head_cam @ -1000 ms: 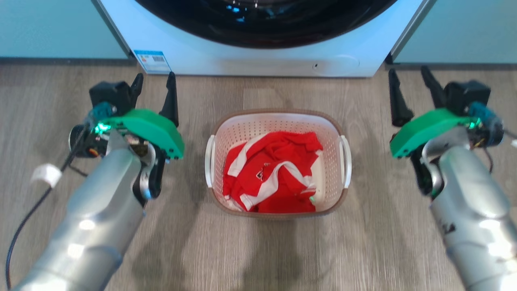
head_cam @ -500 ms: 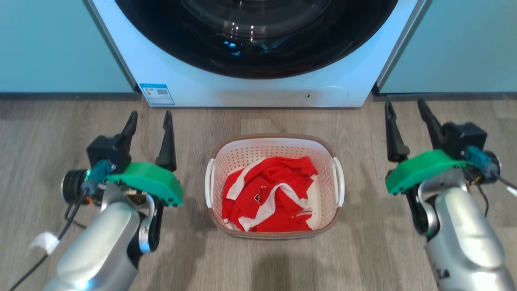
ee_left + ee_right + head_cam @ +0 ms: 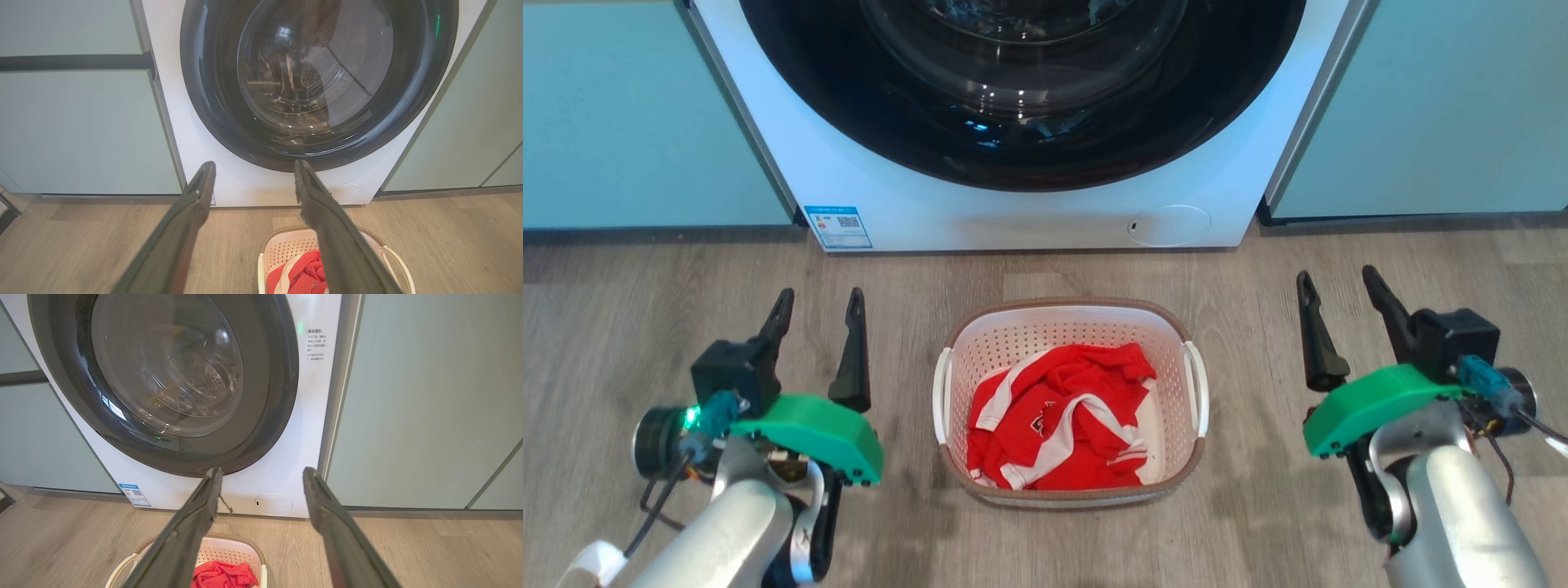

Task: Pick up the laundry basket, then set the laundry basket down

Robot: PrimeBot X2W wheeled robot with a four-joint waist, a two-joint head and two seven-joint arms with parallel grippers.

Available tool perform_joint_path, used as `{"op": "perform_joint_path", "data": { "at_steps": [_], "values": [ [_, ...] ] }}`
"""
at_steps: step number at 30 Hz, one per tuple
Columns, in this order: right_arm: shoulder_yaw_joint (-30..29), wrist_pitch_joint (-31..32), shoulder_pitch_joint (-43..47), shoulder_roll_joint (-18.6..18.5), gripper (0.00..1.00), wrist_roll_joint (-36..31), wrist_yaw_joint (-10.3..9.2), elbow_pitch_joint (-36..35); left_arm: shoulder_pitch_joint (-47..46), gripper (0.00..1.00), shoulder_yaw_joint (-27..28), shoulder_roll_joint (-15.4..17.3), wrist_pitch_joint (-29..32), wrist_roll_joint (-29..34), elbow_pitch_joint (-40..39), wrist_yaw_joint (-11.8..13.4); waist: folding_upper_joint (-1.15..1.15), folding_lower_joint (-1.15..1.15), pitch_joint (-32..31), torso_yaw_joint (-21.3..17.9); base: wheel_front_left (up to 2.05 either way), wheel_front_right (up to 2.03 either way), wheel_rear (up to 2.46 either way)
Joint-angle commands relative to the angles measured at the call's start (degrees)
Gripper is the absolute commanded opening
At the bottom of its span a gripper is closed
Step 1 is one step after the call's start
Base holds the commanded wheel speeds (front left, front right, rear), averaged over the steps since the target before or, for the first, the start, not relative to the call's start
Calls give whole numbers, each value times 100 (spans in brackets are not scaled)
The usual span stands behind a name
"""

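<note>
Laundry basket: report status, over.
Left pincer open, right pincer open, both empty. Laundry basket on floor between them, red garment inside, handles untouched. Washing machine behind, apart from basket.

A home laundry corner: a white front-loading washing machine fills the top centre, built in between pale green cabinet fronts, above a wood-look floor where a laundry basket holds red-and-white clothing.

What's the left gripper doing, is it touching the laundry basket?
Apart. The head view shows a strip of bare wooden floor between the open left gripper and the laundry basket.
</note>
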Motion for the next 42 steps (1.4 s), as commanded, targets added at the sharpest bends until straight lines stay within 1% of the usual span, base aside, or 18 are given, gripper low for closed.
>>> {"op": "perform_joint_path", "data": {
  "at_steps": [1, 9, 21, 42],
  "values": [
    [82, 28, -59, 57, 100, -65, -14, -255, -174, 100, 235, 200, 6, 80, -229, 62, 0, 1, -16, -4, 0, 0, 0],
    [56, 266, 182, 74, 100, -141, -14, -378, 63, 100, 130, 320, 86, 121, -457, 149, 0, 1, -172, -6, 0, 0, 0],
    [58, 341, 249, 81, 100, -143, -14, -424, 161, 100, 105, 402, 85, 130, -487, 195, 0, 1, -245, -12, 0, 0, 0],
    [90, 361, 279, 83, 100, -95, -14, -449, 161, 100, 59, 435, 82, 133, -489, 233, 0, 1, -288, -33, 0, 0, 0]
  ]
}}
